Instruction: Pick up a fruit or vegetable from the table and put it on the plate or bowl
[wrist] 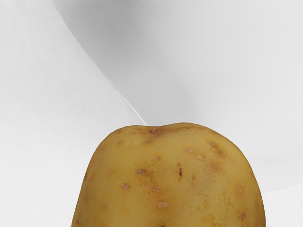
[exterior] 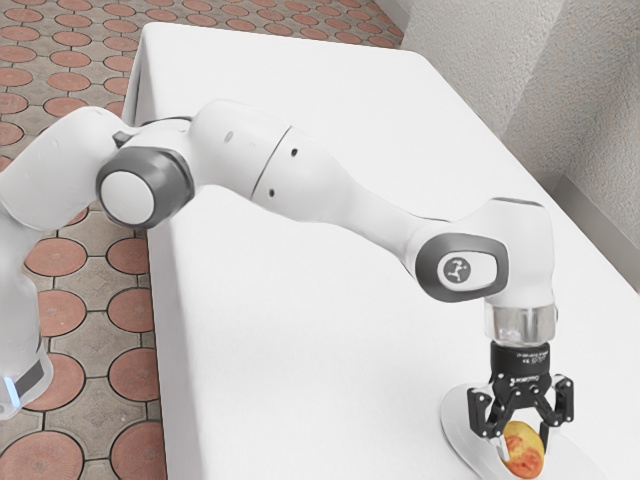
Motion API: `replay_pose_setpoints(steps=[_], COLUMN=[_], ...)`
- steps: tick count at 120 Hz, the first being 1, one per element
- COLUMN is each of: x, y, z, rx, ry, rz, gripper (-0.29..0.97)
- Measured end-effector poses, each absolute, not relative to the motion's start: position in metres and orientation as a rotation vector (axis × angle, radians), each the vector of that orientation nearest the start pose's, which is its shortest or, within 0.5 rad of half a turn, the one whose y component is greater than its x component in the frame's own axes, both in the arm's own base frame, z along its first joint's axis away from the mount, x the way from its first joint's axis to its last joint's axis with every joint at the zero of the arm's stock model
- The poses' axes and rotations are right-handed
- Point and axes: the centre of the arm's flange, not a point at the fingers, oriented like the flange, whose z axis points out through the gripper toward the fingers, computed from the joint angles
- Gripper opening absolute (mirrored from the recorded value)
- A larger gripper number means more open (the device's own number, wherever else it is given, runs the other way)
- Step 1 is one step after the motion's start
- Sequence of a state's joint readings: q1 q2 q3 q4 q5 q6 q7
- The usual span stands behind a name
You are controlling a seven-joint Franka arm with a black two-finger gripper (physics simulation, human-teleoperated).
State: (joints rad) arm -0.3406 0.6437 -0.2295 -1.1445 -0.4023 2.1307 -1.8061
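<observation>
Potato over white plate, beneath splayed claw

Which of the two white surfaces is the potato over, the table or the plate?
The plate, the round rimmed one; the potato, under the gripper, lies within its outline.

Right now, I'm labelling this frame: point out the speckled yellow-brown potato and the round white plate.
Speckled yellow-brown potato (exterior: pixel 523 448): exterior view, middle of its skin.
Round white plate (exterior: pixel 457 420): exterior view, bare part by its rim.

White arm w/ grey joint caps, black claw.
</observation>
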Motion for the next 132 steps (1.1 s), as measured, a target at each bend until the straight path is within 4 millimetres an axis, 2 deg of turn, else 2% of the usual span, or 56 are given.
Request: replay_pose_setpoints(steps=[21,37,43,52,64,74,78,81,93,103,111,121,126,132], x=[0.676,0.677,0.678,0.68,0.682,0.677,0.675,0.674,0.667,0.655,0.643,0.631,0.627,0.623], y=[-0.369,-0.367,-0.366,-0.362,-0.356,-0.342,-0.326,-0.315,-0.253,-0.184,-0.112,-0.035,-0.009,0.011], z=[0.457,0.454,0.453,0.454,0.456,0.465,0.463,0.472,0.547,0.606,0.646,0.666,0.668,0.667], rx=[1.915,1.915,1.916,1.916,1.921,1.937,1.956,1.969,1.943,1.881,1.788,1.672,1.629,1.594], ry=[1.77,1.775,1.773,1.771,1.774,1.799,1.842,1.855,1.893,1.987,2.093,2.229,2.285,2.335], rz=[-0.46,-0.462,-0.461,-0.454,-0.426,-0.358,-0.288,-0.226,-0.036,0.035,0.059,0.068,0.062,0.049], gripper=[0.28,0.29,0.41,0.52,0.6,0.64,0.65,0.65,0.67,0.67,0.68,0.68,0.68,0.68])
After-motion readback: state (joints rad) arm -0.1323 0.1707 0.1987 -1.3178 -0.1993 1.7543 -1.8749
